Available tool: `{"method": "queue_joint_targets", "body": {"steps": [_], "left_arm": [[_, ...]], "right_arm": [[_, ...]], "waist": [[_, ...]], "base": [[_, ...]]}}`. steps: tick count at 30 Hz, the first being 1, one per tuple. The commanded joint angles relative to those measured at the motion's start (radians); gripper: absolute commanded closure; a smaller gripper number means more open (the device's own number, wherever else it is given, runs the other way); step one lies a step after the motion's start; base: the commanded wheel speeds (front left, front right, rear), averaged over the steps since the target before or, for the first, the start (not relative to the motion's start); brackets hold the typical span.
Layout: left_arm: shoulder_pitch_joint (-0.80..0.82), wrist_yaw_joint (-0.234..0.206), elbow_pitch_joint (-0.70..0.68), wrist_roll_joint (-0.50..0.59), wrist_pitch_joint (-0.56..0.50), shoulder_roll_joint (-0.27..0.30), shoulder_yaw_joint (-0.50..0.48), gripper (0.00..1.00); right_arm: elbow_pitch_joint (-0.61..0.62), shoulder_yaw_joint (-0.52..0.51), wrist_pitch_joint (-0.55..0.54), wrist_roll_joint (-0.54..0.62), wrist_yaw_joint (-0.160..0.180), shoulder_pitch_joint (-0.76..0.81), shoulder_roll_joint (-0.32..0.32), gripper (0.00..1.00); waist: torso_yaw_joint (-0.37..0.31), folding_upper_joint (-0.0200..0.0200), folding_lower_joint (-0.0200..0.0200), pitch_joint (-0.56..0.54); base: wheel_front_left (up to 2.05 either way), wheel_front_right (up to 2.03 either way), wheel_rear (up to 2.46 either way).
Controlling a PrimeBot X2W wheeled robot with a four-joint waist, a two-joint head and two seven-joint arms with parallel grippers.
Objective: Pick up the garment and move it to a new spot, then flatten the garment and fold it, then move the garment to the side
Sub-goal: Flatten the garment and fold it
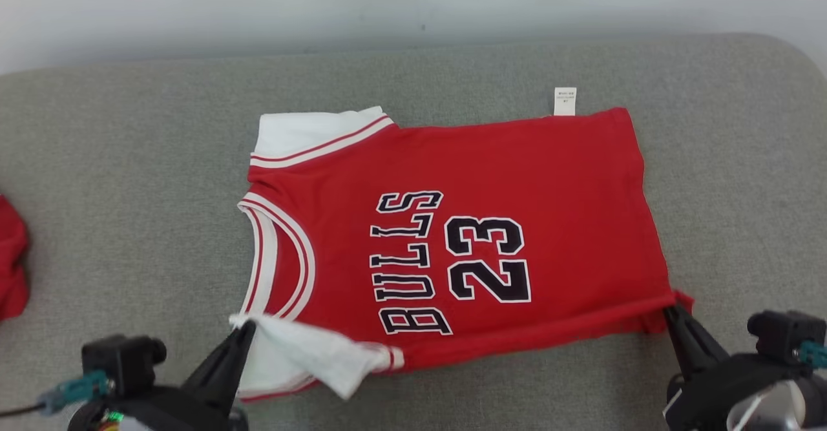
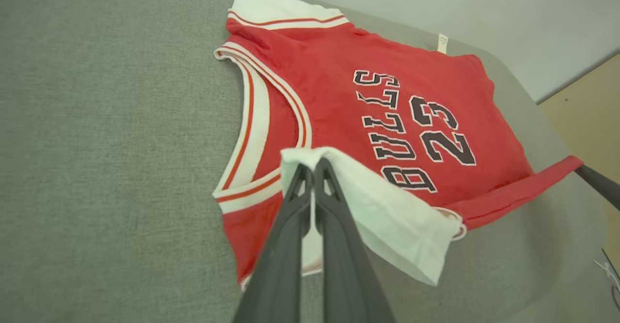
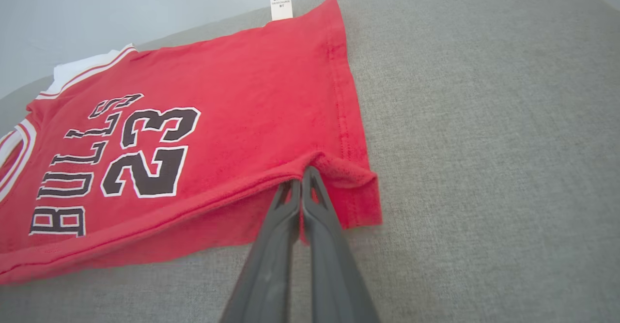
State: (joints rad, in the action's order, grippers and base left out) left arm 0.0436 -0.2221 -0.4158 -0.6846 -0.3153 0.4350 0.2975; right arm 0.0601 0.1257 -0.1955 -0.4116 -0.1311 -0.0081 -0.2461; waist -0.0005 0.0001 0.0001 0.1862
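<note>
Head view: the jersey [image 1: 491, 179] is lying flat mid grey pad [image 1: 129, 159], left gripper [image 1: 244, 329] clamping its near white sleeve [image 1: 310, 353] tight, right gripper [image 1: 672, 311] its near hem corner [image 1: 683, 301]. Likely folding is beginning; next, both lifting together toward the far edge.

Your left gripper [image 1: 244, 331] sits at lower left of the head view, fingers angled up & right, jaws pressed together w/ a fold of the garment [image 1: 517, 172] pinched at the tips. Your right gripper [image 1: 673, 311] is at lower right, fingers angled up & left, jaws closed on the garment's corner. Both wrists sit low, at the bottom edge.
</note>
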Motion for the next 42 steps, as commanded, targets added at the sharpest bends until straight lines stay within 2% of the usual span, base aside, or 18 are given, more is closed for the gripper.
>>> {"method": "queue_joint_targets", "body": {"steps": [1,3,4,10,16,24,25,26,27,28,29,34,42], "left_arm": [[0.042,0.014,0.032,-0.007,0.017,-0.020,0.001,1.00],[0.087,0.023,0.086,0.011,0.039,-0.022,-0.001,1.00],[0.108,0.029,0.106,0.003,0.053,-0.041,-0.001,1.00],[0.257,0.085,0.267,0.026,0.125,-0.080,0.015,1.00],[0.339,0.119,0.379,0.026,0.175,-0.107,0.019,1.00],[0.394,0.144,0.521,0.043,0.243,-0.131,0.027,1.00],[0.395,0.142,0.533,0.042,0.249,-0.136,0.026,1.00],[0.395,0.138,0.540,0.043,0.255,-0.140,0.025,1.00],[0.392,0.134,0.547,0.044,0.258,-0.141,0.025,0.87],[0.390,0.133,0.551,0.046,0.264,-0.142,0.025,0.33],[0.386,0.125,0.552,0.049,0.275,-0.145,0.022,0.00],[0.341,0.086,0.515,0.090,0.346,-0.143,0.011,0.00],[0.228,-0.033,0.413,0.213,0.491,-0.117,-0.011,0.00]], "right_arm": [[-0.013,0.012,0.003,-0.009,0.001,-0.031,-0.010,1.00],[-0.038,0.021,0.013,-0.016,0.001,-0.065,-0.020,1.00],[-0.051,0.026,0.018,-0.022,0.001,-0.080,-0.023,1.00],[-0.151,0.056,0.055,-0.056,0.001,-0.176,-0.038,1.00],[-0.218,0.083,0.077,-0.088,0.001,-0.230,-0.035,1.00],[-0.281,0.138,0.130,-0.125,0.001,-0.286,-0.045,1.00],[-0.281,0.142,0.142,-0.139,0.001,-0.288,-0.041,0.86],[-0.280,0.147,0.150,-0.154,0.001,-0.287,-0.037,0.53],[-0.278,0.152,0.159,-0.158,0.001,-0.286,-0.041,0.00],[-0.275,0.153,0.171,-0.165,0.001,-0.284,-0.045,0.00],[-0.273,0.155,0.180,-0.166,0.001,-0.278,-0.049,0.00],[-0.241,0.129,0.252,-0.143,0.001,-0.228,-0.046,0.00],[-0.142,0.051,0.384,0.028,0.001,-0.142,0.014,0.00]], "waist": [[-0.012,-0.0001,-0.0001,0.022],[-0.014,-0.0001,-0.0001,0.033],[-0.015,-0.0001,-0.0001,0.039],[-0.022,-0.0001,-0.0001,0.081],[-0.030,-0.0001,-0.0001,0.107],[-0.047,-0.0001,-0.0001,0.121],[-0.048,-0.0001,-0.0001,0.120],[-0.048,-0.0001,-0.0001,0.119],[-0.049,-0.0001,-0.0001,0.119],[-0.050,-0.0001,-0.0001,0.118],[-0.049,-0.0001,-0.0001,0.116],[-0.045,-0.0001,-0.0001,0.102],[-0.043,-0.0001,-0.0001,0.064]], "base": [[0.00,0.00,0.00],[0.00,0.00,0.00],[0.00,0.00,0.00],[0.00,0.00,0.00],[0.00,0.00,0.00],[0.00,0.00,0.00],[0.00,0.00,0.00],[0.00,0.00,0.00],[0.00,0.00,0.00],[0.00,0.00,0.00],[0.00,0.00,0.00],[0.00,0.00,0.00],[0.00,0.00,0.00]]}}
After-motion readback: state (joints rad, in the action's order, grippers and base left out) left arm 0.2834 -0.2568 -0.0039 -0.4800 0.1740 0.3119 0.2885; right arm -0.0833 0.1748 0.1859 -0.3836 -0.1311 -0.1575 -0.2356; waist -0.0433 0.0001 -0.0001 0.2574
